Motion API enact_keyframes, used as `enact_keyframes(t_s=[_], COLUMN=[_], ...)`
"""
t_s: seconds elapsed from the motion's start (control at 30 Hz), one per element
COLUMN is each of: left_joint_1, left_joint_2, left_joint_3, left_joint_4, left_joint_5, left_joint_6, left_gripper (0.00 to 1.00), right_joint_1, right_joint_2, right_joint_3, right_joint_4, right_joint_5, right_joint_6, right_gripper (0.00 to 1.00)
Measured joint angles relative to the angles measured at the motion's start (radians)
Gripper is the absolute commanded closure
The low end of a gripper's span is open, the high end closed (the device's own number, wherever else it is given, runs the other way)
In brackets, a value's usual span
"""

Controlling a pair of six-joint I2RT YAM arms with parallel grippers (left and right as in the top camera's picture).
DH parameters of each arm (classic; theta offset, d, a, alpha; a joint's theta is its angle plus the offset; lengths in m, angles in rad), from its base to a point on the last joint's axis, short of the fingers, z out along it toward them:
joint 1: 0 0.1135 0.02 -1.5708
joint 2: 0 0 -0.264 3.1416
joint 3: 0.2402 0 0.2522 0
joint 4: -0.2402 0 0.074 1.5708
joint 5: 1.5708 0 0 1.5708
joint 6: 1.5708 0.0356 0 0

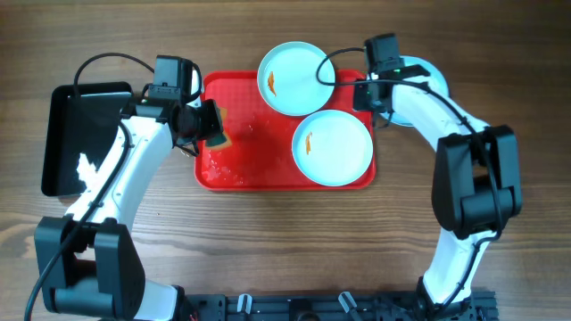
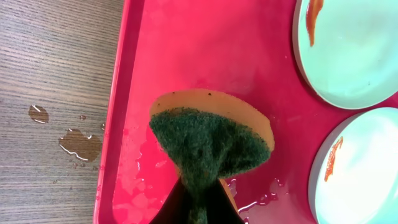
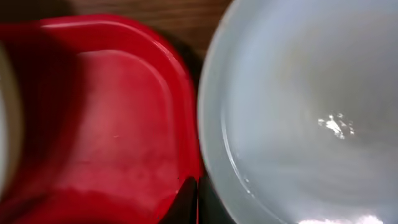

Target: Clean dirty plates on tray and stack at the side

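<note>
A sponge (image 2: 211, 140) is pinched in the left gripper (image 1: 212, 124) above the tray (image 1: 223, 171), ready for the smeared plates (image 1: 332, 147) just beyond it; a third plate (image 3: 298, 112) lies off-tray beside the right gripper (image 3: 189, 200), which is shut.

Overhead feed is bright and even on my end, lit from above, with only soft shadows beside the arms (image 1: 134, 178) on the bench (image 1: 268, 241). There's a blown-out white patch on the black tray (image 1: 71, 125). Left wrist is sharp: sponge (image 2: 211, 143) fibres are crisp, wet glints on the red tray (image 2: 186, 56). Right wrist is dim and soft, the plate (image 3: 298, 93) out of focus with one small hotspot.
</note>
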Motion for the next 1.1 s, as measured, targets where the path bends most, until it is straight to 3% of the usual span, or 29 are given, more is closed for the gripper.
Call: enact_keyframes(t_s=[0.27, 0.37, 0.5, 0.6, 0.77, 0.9, 1.0, 1.1], left_joint_1=[0.000, 0.000, 0.000, 0.000, 0.000, 0.006, 0.062, 0.204], left_joint_2=[0.000, 0.000, 0.000, 0.000, 0.000, 0.000, -0.011, -0.055], left_joint_3=[0.000, 0.000, 0.000, 0.000, -0.001, -0.002, -0.002, -0.002], left_joint_4=[0.001, 0.005, 0.003, 0.004, 0.062, 0.199, 0.265, 0.297], left_joint_5=[0.000, 0.000, 0.000, 0.000, 0.000, 0.000, -0.011, -0.082], left_joint_6=[0.000, 0.000, 0.000, 0.000, 0.000, 0.000, 0.000, 0.000], left_gripper=[0.96, 0.96, 0.96, 0.96, 0.96, 0.96, 0.96, 0.96], right_joint_1=[-0.016, -0.016, -0.023, -0.038, -0.041, -0.029, 0.022, 0.062], right_joint_2=[-0.021, -0.091, -0.139, -0.121, -0.114, -0.187, -0.265, -0.270], right_joint_3=[0.000, 0.000, 0.002, 0.002, 0.002, 0.002, 0.006, 0.010], right_joint_4=[-0.080, -0.072, -0.068, -0.112, -0.133, -0.138, -0.138, -0.133], right_joint_5=[0.018, 0.000, 0.003, -0.032, -0.256, -0.449, -0.518, -0.536], right_joint_6=[0.023, 0.014, -0.011, -0.015, -0.020, -0.025, -0.027, -0.027], right_gripper=[0.96, 0.89, 0.87, 0.78, 0.71, 0.44, 0.41, 0.40])
